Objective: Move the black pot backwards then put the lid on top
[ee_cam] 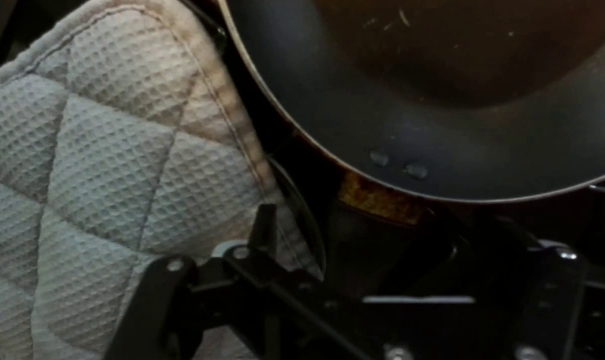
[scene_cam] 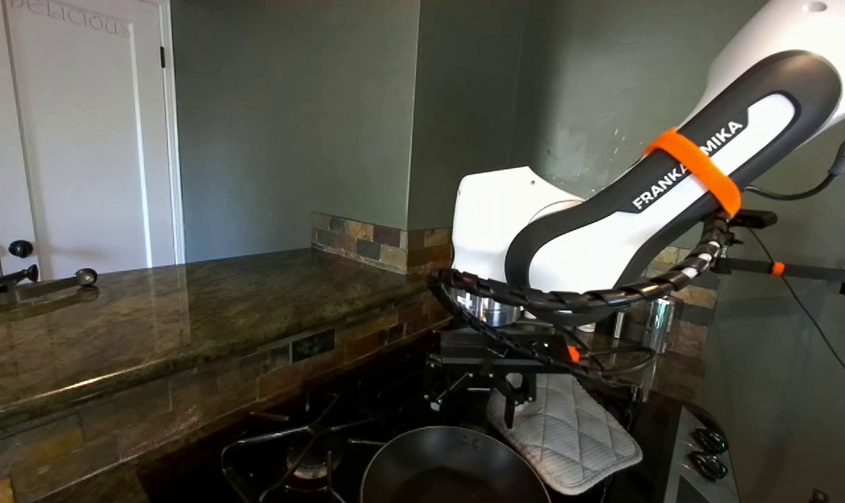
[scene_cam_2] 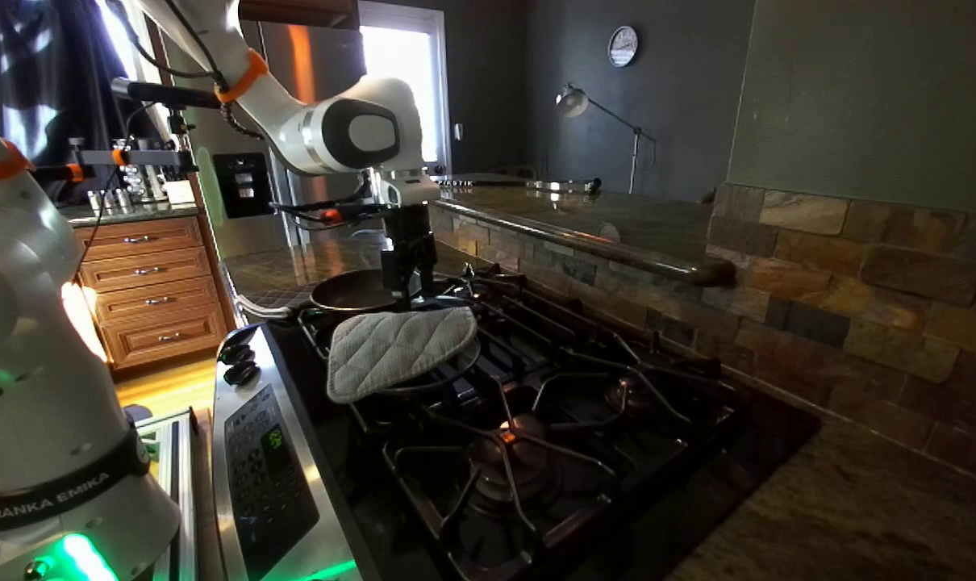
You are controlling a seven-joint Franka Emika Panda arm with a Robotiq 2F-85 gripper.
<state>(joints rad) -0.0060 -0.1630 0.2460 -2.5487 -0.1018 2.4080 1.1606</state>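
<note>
In an exterior view, just beside the stove (scene_cam_2: 355, 468), the robot's base (scene_cam_2: 48, 436) reads "FRANKA EMIKA" in pale letters on a black collar (scene_cam_2: 60, 494). On the stove itself, the control panel (scene_cam_2: 272, 500) has a display (scene_cam_2: 276, 440) with green digits, too small to read surely. Raised higher than the stove, the arm (scene_cam: 625, 230) shows "FRANK", part of the next letter, and "MIKA", an orange band (scene_cam: 702, 172) covering what lies between. Well apart from the stove, a white door (scene_cam: 77, 140) bears "DELICIOUS" along its top; the wall clock (scene_cam_2: 623, 46), beyond the stove, has marks too small to read.

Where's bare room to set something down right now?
The raised counter between knobbed bars and tiled corner; the lower counter between cooktop and tiled wall. Crowded: around the open pincer, with the quilted pad and black pot close by.
</note>
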